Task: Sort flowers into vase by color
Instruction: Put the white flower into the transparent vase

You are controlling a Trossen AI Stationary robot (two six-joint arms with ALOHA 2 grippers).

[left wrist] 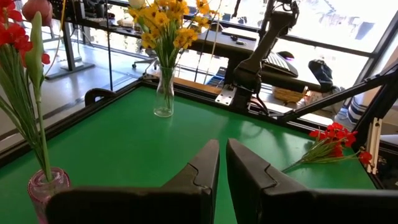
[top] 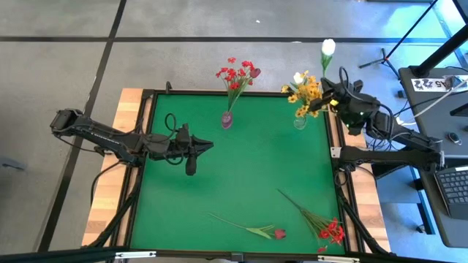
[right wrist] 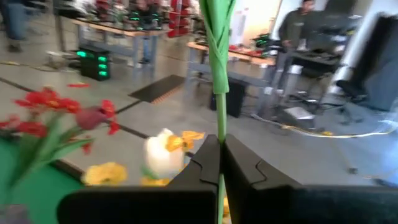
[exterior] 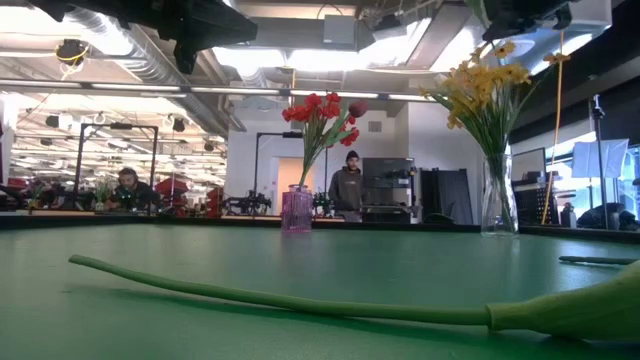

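The right gripper (top: 338,93) is hovering just beside and above the clear vase (top: 300,122) at the far right corner of the green table (top: 241,175), its fingers (right wrist: 239,165) clamped together on the green stem of a white-bud flower (top: 328,47). The stem's long axis is running upright through the grip, bud uppermost, its lower end hidden; the vase mouth is lying to the gripper's left and below it, among the yellow blossoms (top: 307,91) already standing there with one white bud. The coming move, judging from this, is a short shift over that mouth and a lowering along the stem's axis. The left gripper (top: 199,146) is waiting well apart from the clear vase, near the table's left side, its fingers almost together and holding nothing. The pink vase (top: 227,119) is carrying red blossoms (top: 238,73). A dark red bud flower (top: 248,229) and a red cluster (top: 325,228) are lying flat at the near edge, nearer the right arm.
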